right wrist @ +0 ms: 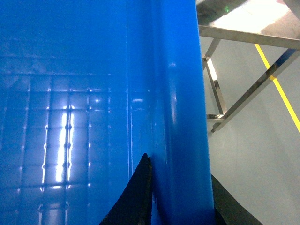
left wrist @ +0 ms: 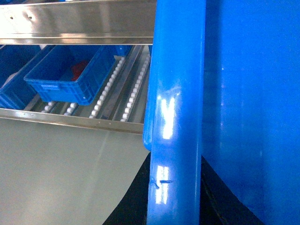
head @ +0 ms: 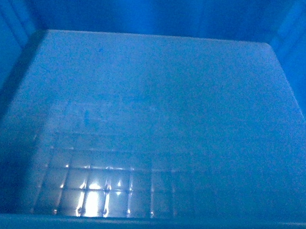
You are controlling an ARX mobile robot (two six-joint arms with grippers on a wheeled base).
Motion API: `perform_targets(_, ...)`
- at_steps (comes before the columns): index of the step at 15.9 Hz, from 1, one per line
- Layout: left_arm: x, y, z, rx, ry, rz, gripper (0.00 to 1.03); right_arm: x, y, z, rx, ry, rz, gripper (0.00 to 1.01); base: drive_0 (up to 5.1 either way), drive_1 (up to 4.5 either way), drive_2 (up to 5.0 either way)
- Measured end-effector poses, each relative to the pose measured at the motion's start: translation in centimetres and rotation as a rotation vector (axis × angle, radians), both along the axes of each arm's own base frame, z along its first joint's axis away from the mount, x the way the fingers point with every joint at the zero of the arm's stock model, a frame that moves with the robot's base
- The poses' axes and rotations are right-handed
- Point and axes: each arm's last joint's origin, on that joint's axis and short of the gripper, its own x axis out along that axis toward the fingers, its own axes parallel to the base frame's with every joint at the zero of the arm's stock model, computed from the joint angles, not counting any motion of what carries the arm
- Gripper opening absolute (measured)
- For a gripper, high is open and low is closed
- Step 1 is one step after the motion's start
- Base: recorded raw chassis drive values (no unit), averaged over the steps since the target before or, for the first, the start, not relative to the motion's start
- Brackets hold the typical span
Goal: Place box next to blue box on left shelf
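Grey floor [left wrist: 61, 173] fills the lower left of my left wrist view, and above it runs a stainless shelf [left wrist: 79, 21] with white roller tracks [left wrist: 110, 86] sloping beneath it. On those rollers sits a smaller blue tray [left wrist: 65, 75] holding something red; I cannot identify the item. A second blue tray edge shows at the far left of that view.

From the head camera I see only the inside of the box [head: 153, 114]: its pale blue floor, a faint square-grid pattern with a bright reflection near the bottom edge, and deep blue walls rising on all sides. The box sits so close that it fills this view.

Left gripper [left wrist: 176, 206]: dark fingers [left wrist: 133, 201] stand on both sides of the thick box rim, closed onto it. The rim runs vertically through the view, with the smooth box wall to its right.

Right gripper [right wrist: 180, 206]: dark fingers [right wrist: 136, 197] straddle the opposite rim, one inside against the gridded floor side, one outside, clamped on the box.

In the right wrist view I also see a steel frame [right wrist: 220, 93] and a yellow floor line [right wrist: 279, 86] beyond the rim.
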Motion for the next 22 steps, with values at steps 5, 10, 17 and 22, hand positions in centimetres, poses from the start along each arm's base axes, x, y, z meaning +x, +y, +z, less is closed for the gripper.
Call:
perform_targets(5, 0.01, -0.01, -0.02, 0.001, 0.002, -0.001, 0.14, 0.0, 0.0, -0.01, -0.001, 0.001, 0.0, 0.17, -4.8, 1.17, 3.4)
perform_targets(10, 0.0, 0.0, 0.0, 0.0, 0.0, -0.001, 0.14, 0.0, 0.0, 0.01, 0.0, -0.001, 0.0, 0.17, -4.9, 2.53, 2.5)
perform_targets(17, 0.0, 0.0, 0.0, 0.0, 0.0, -0.001, 0.14, 0.0, 0.0, 0.01, 0.0, -0.001, 0.0, 0.17, -5.0, 2.48, 2.5)
perform_targets(22, 0.0, 0.02, 0.0, 0.006, 0.001, 0.001, 0.14, 0.05, 0.06, -0.07, 0.0, 0.003, 0.002, 0.17, 0.0, 0.0, 0.0)
